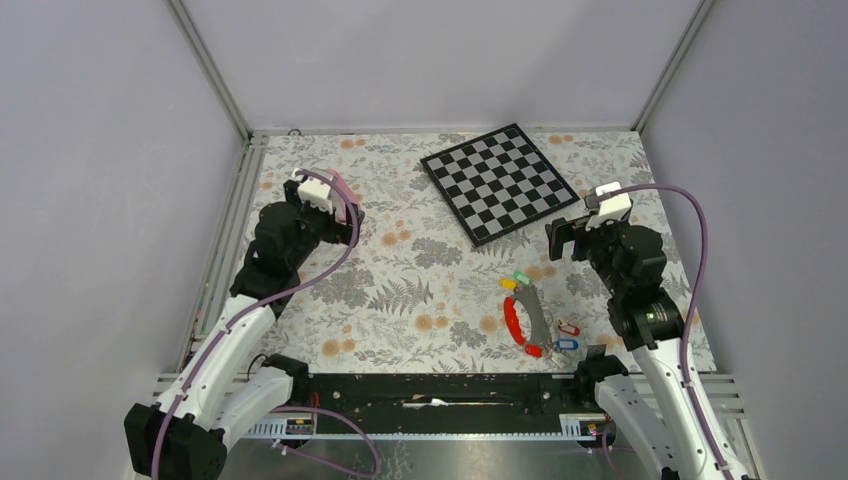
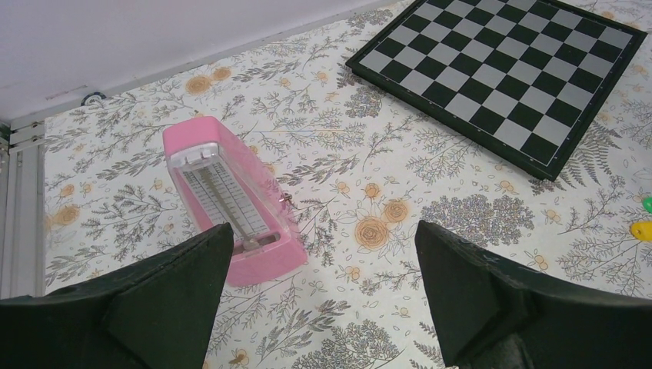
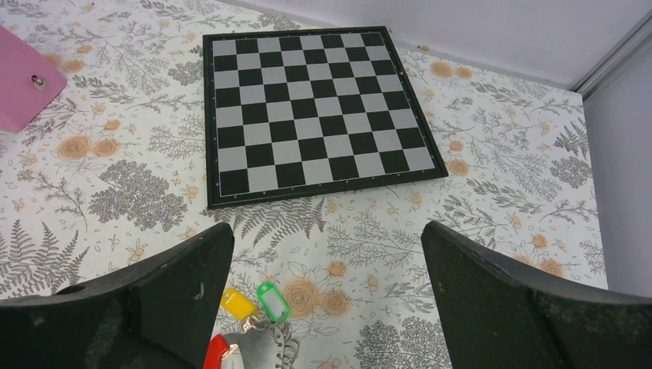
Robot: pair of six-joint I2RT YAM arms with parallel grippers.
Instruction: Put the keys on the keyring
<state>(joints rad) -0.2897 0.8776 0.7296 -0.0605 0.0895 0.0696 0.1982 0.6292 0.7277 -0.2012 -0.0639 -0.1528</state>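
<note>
Left pincer (image 2: 323, 227) wide open above floral cloth (image 2: 369, 154); pink metronome (image 2: 231, 207) at left; chessboard (image 2: 500, 73) upper right.

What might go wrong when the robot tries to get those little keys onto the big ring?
1. The yellow-tagged key and green-tagged key lie close together at the end of the keyring. The right fingers are wide open, so they might pinch both keys at once or nudge the ring away.
2. The red-tagged key and blue-tagged key sit tucked close beside the right arm. That is probably an awkward reach, and the small, flat keys may slip.
</note>
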